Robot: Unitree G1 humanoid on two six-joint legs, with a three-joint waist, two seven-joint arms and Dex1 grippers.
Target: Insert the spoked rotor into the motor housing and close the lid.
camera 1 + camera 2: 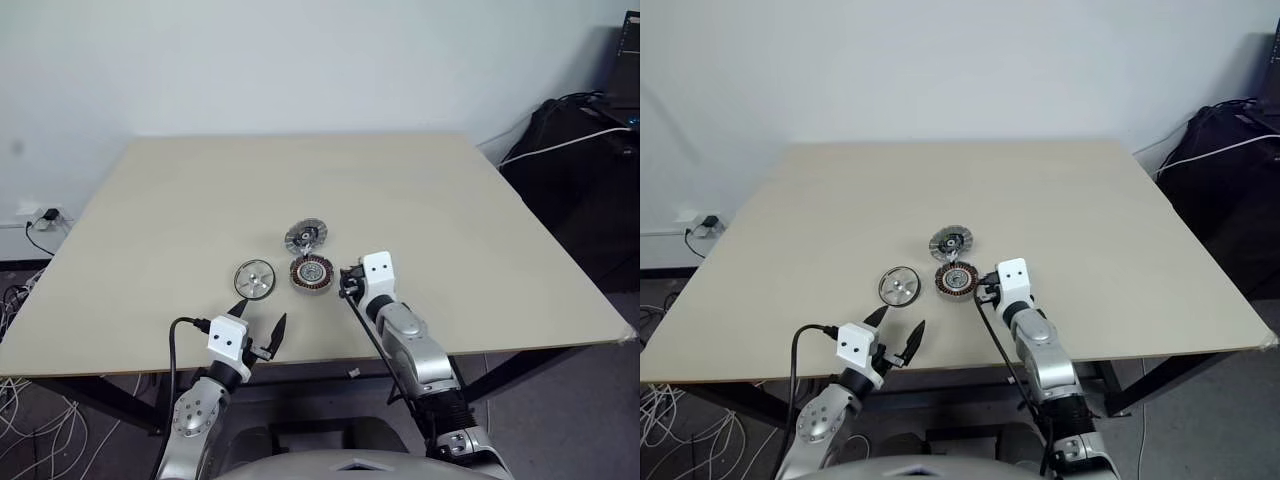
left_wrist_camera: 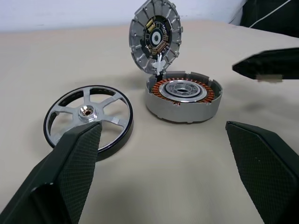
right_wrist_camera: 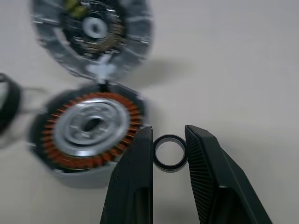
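Ring (image 3: pixel 170 152), small and dark, sits pinched between the right gripper (image 3: pixel 169 140) jaws, which are closed on its rim just beside the motor housing (image 3: pixel 88 128), at about 4 o'clock of it. Housing stands open on the table (image 1: pixel 450 200), copper windings showing around a silvery centre. Lid (image 2: pixel 155 37) stands tilted up at the housing's 12 o'clock edge, seemingly hinged there, ribbed face outward. Spoked rotor (image 2: pixel 88 114) lies flat on the table at 9 o'clock of the housing, just apart from it, untouched. Left gripper (image 1: pixel 259 325) hangs at the near table edge, jaws spread wide, holding nothing, 6 o'clock of the rotor.

Likely step: seating the ring in the housing centre. To do well: keep ring level, centre it over the bore before release, avoid scraping windings or bumping the raised lid.
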